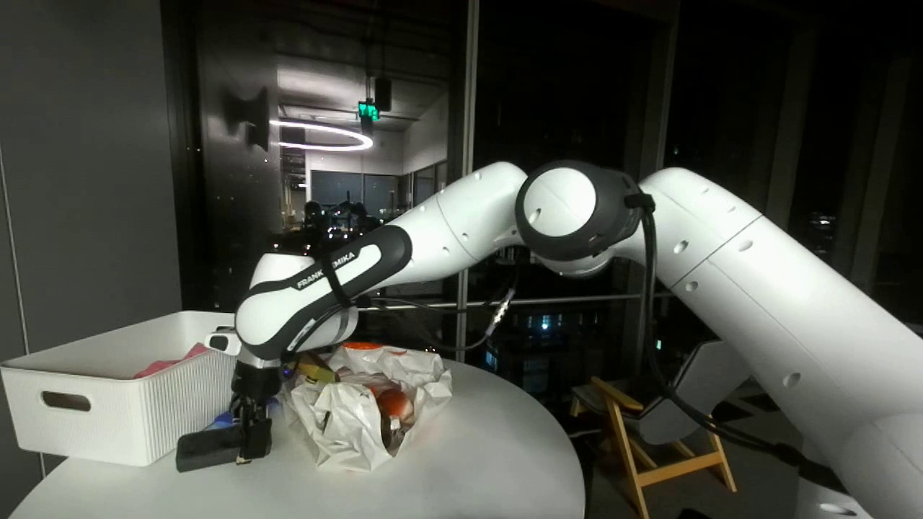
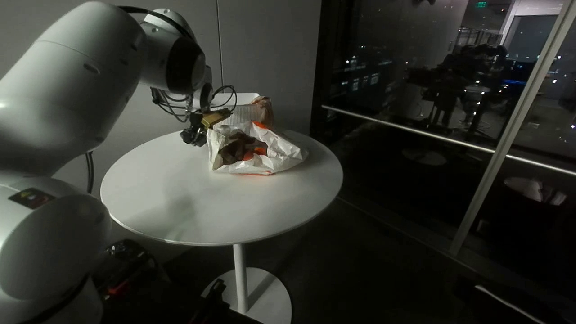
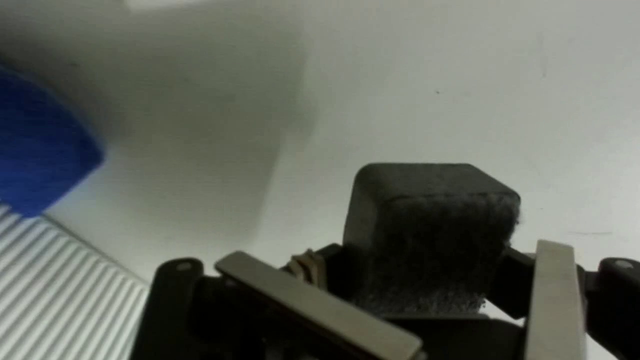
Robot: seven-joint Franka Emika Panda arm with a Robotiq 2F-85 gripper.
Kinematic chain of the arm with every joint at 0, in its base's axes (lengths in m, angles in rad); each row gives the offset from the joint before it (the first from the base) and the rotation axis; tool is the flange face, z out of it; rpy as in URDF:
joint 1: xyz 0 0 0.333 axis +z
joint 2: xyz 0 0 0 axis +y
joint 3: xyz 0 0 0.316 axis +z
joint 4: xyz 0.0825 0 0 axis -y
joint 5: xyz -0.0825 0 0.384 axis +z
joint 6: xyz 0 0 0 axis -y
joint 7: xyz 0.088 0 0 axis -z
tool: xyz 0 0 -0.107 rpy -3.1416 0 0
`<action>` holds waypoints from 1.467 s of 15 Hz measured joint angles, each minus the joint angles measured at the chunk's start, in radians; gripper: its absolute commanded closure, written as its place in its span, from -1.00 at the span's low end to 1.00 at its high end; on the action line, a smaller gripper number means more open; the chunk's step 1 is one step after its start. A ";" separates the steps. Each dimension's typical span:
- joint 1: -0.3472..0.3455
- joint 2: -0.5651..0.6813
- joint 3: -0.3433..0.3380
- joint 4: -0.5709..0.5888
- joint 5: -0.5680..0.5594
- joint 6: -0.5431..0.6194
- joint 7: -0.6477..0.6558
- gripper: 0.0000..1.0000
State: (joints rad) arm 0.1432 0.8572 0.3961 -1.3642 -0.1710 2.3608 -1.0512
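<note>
One block (image 1: 209, 448), dark grey, slab-shaped, rounded corners. Wrist view shows matte smooth top, fuzzy felt-like face, lint along the edges. Gripper (image 3: 425, 272) has it clamped, fingers against both sides. Location: by the table (image 2: 202, 202) edge nearest the grey wall (image 2: 270, 58), just off a corner of the bin (image 1: 101, 425). Can't tell if it's touching the tabletop. Tan band (image 3: 307, 267) wound on one finger; pale flat strips (image 3: 555, 300) on the gripper.

Next to it: blue thing (image 3: 45, 145), smooth, blunt-pointed, just beside the bin's ribbed wall. Bin is white, rounded slot handle, standing along the table's wall-side edge. Pinkish-red item (image 1: 169, 360) inside, soft-looking.

Plastic bag (image 1: 346, 432) sits on the table between gripper and the edge by the window (image 1: 562, 94): crinkled white, orange print I can't read, mouth open. Round orange-red item (image 1: 394, 404) and brown items (image 2: 234, 146) in it. Boxy yellow-gold item (image 2: 216, 118) at the bag's gripper side.

Table itself: round, matte white, single pedestal.

Text check: arm (image 1: 461, 216) reads "FRANK" and "EMIKA", black strap (image 1: 334, 277) cutting across between them. Black cable (image 1: 650, 288) hangs off a dark joint cap. Label (image 2: 31, 197) on the arm's base: yellow and red marks, too small to read. Green sign (image 1: 368, 109) shows in the window glass, also not legible. Wood-framed chair (image 1: 681, 468) past the table's edge.
</note>
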 measured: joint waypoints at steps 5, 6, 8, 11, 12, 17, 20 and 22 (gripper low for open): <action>-0.044 -0.197 -0.039 -0.226 0.009 0.263 0.049 0.26; -0.047 -0.237 -0.050 -0.276 0.009 0.323 0.068 0.26; -0.046 -0.314 -0.080 -0.376 0.006 0.447 0.123 0.26; -0.006 -0.435 -0.186 -0.535 -0.057 0.595 0.289 0.26; 0.026 -0.478 -0.248 -0.590 -0.095 0.626 0.364 0.26; 0.232 -0.679 -0.628 -0.826 -0.376 0.650 0.739 0.26; 0.364 -0.727 -0.829 -0.840 -0.631 0.517 0.967 0.26; 0.413 -0.720 -0.852 -0.829 -0.774 0.389 1.096 0.26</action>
State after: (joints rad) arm 0.5561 0.1372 -0.4554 -2.1937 -0.9447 2.7500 0.0446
